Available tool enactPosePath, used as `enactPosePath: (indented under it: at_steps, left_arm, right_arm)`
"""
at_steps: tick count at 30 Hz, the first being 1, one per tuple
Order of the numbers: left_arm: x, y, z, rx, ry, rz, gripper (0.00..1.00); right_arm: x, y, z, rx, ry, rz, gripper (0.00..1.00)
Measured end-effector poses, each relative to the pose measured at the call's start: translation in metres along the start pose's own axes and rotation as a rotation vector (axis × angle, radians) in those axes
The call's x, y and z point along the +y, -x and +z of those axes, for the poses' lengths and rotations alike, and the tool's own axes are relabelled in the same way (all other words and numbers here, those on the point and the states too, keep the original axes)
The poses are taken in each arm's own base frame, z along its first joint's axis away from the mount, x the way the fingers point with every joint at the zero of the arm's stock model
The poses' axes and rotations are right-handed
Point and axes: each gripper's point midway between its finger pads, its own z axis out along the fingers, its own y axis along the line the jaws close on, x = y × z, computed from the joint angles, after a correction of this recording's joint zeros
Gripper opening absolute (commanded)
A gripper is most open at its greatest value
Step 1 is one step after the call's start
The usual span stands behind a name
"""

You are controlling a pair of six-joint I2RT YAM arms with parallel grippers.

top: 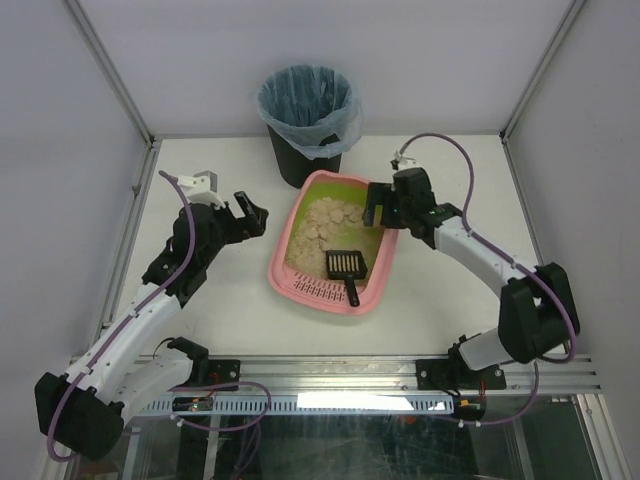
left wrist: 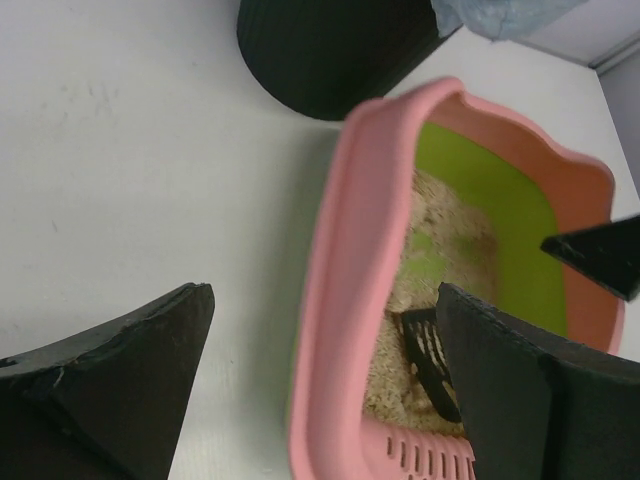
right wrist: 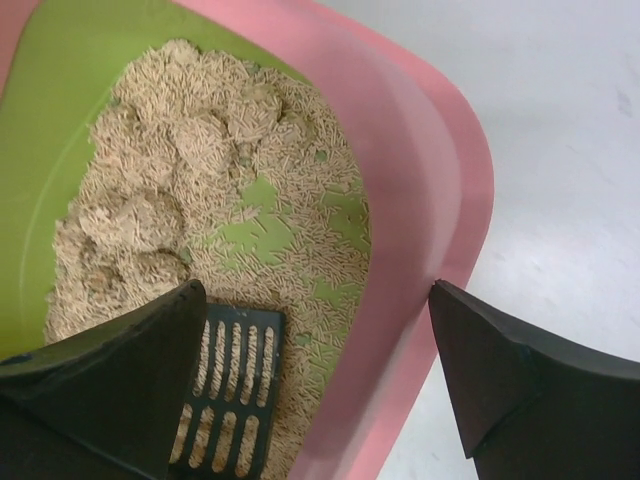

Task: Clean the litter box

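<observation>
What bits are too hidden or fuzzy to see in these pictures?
- Right wrist view: scoop handle, cut off by the bottom edge and a finger of the right tool.
- Left wrist view: bin top, cut off by the edge; litter box rim, blurred.
- Top view: what is inside the bag, too small.

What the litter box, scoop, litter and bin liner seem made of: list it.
The litter box: likely moulded plastic; smooth, slightly glossy pink rim, green lining.
The scoop: black, matte, slotted; probably plastic too.
The litter: beige pellets, perhaps wood or plant fibre; unsure.
The bin liner: thin bluish film, crinkled and translucent.
</observation>
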Motion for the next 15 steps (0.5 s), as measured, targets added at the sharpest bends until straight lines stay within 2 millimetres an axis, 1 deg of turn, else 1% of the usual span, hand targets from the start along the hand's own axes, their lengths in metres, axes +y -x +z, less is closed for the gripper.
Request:
enactPosePath:
  at_steps: [3, 7, 11, 13, 15]
  left_arm:
    - [-0.002, -0.018, 0.007, 0.055, -0.026, -0.003, 0.99]
    - [0.000, -0.042, 0.013, 0.123, -0.045, -0.011, 0.98]
    - [-0.001, -0.057, 0.014, 0.159, -0.072, -0.031, 0.97]
    - [-0.002, -0.062, 0.014, 0.170, -0.083, -0.039, 0.97]
    - [-0.003, -0.063, 0.015, 0.172, -0.087, -0.042, 0.96]
  right_arm:
    - [0.037, 0.013, 0.023, -0.001, 0.066, -0.027, 0.95]
    - [0.079, 0.029, 0.051, -0.013, 0.158, -0.032, 0.95]
    - [0.104, 0.040, 0.071, -0.027, 0.240, -0.026, 0.95]
    - [0.111, 0.045, 0.078, -0.036, 0.268, -0.027, 0.95]
    - [0.114, 0.046, 0.079, -0.041, 0.282, -0.033, 0.95]
